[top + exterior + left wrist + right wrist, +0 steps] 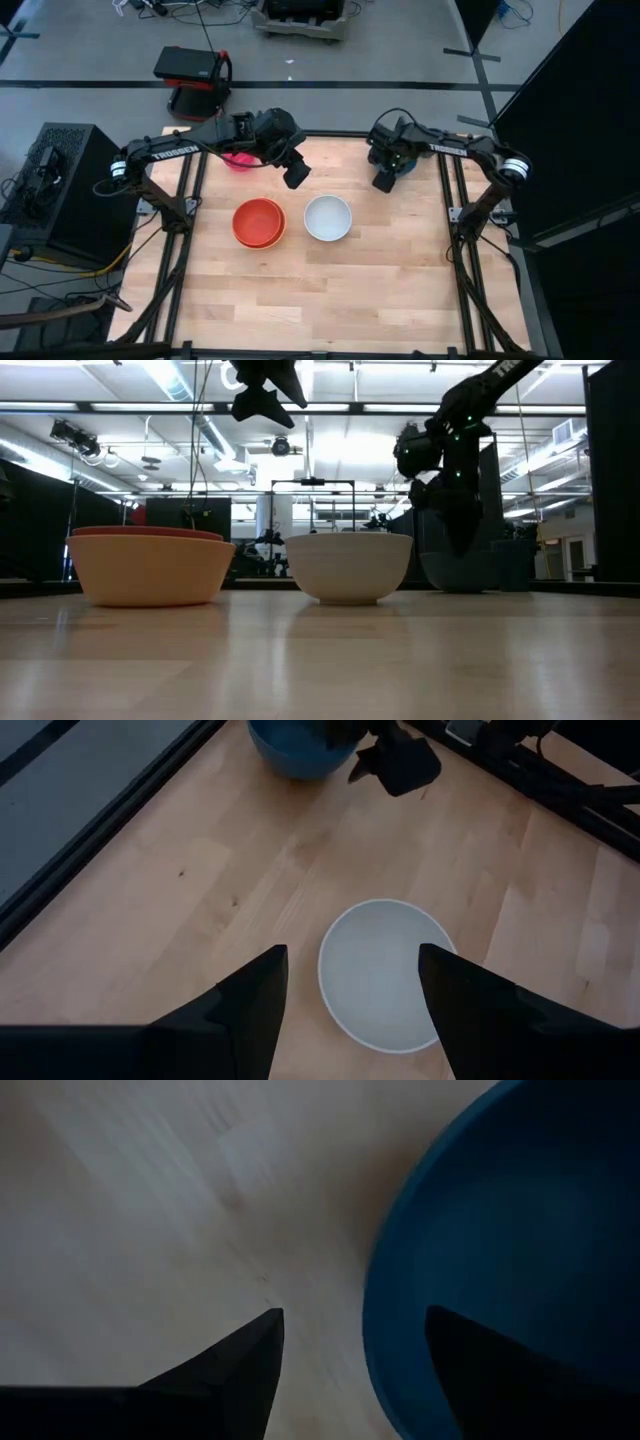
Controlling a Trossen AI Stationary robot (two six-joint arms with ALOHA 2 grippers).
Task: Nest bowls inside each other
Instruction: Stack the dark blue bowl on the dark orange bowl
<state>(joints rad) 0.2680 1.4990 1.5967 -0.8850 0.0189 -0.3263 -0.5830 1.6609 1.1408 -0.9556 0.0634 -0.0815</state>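
Note:
A red bowl (145, 533) sits nested in an orange bowl (259, 223) at the table's middle left. Right of them a pale white bowl (328, 217) stands on its base. Far left, the pink bowl (238, 161) is half hidden under my left arm. My left gripper (296, 176) hangs open high above the table, with the white bowl (385, 975) showing below between its fingers. The teal-blue bowl (500, 1250) stands at the far right. My right gripper (355, 1315) is open and points down over that bowl's rim, one finger above the inside and one above the table outside.
Bare wood lies in front of the bowls toward the near edge (320, 310). Black frame rails (455, 250) run along the table's sides. Off the table are a black box (60, 190) at the left and a red and black device (192, 78) beyond the far edge.

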